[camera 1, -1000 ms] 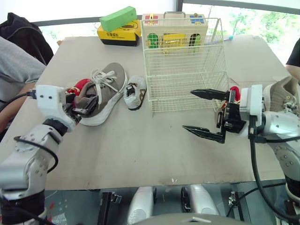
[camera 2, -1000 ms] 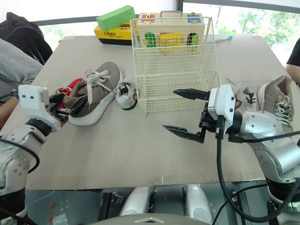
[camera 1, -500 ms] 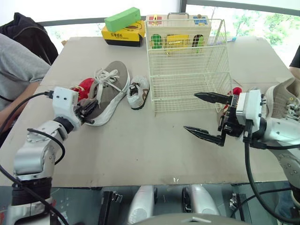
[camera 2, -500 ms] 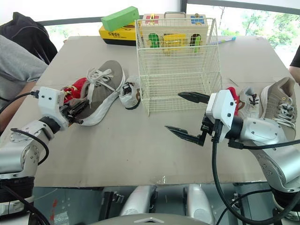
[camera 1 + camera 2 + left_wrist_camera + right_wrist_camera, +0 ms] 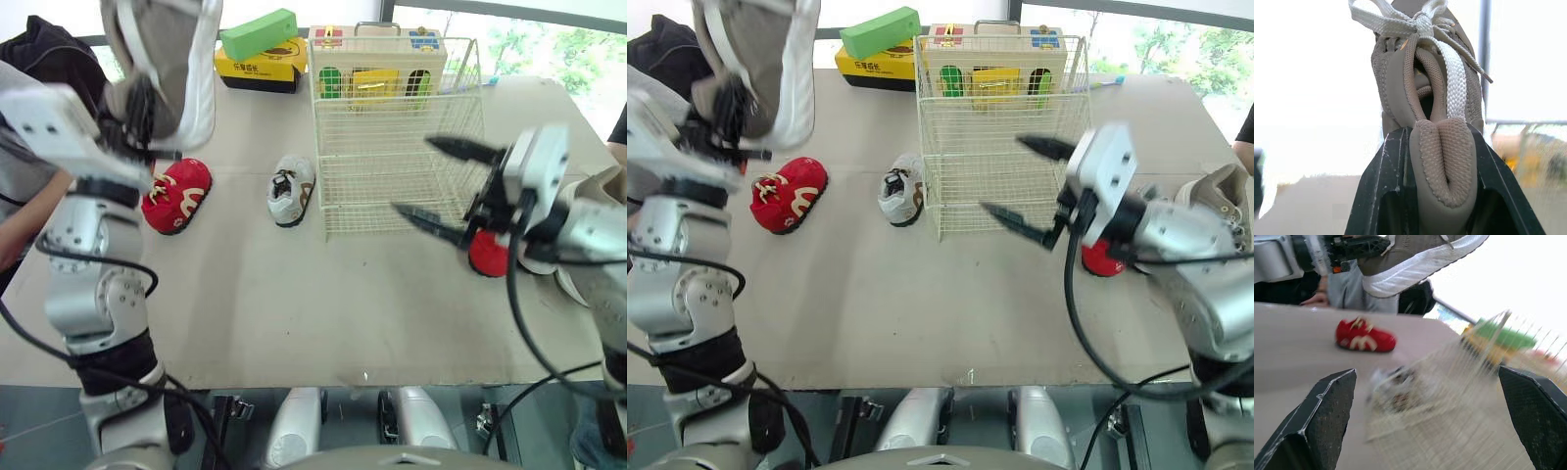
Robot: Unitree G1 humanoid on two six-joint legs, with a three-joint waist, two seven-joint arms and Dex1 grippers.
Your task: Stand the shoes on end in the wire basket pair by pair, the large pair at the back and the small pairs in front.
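My left gripper (image 5: 137, 106) is shut on the heel of a large grey lace-up shoe (image 5: 162, 54) and holds it high above the table's left side. In the left wrist view both fingers (image 5: 1393, 161) pinch the padded heel collar (image 5: 1442, 161). Below it on the table lie a small red shoe (image 5: 176, 194) and a small white shoe (image 5: 292, 189). The wire basket (image 5: 397, 137) stands at mid-table. My right gripper (image 5: 446, 181) hangs open in front of the basket's right side, holding nothing. Behind it lie a second red shoe (image 5: 487, 257) and the other large grey shoe (image 5: 600, 191).
A green block (image 5: 259, 35) rests on a yellow box (image 5: 257, 70) at the back, beside a toy house case (image 5: 377, 61) behind the basket. A person in a grey sleeve (image 5: 22, 137) sits at the table's left edge. Bare tabletop (image 5: 323, 304) lies in front.
My left gripper closed on the large grey shoe's heel and lifted it high off the table, uncovering the red shoe. My right gripper rose, still open.
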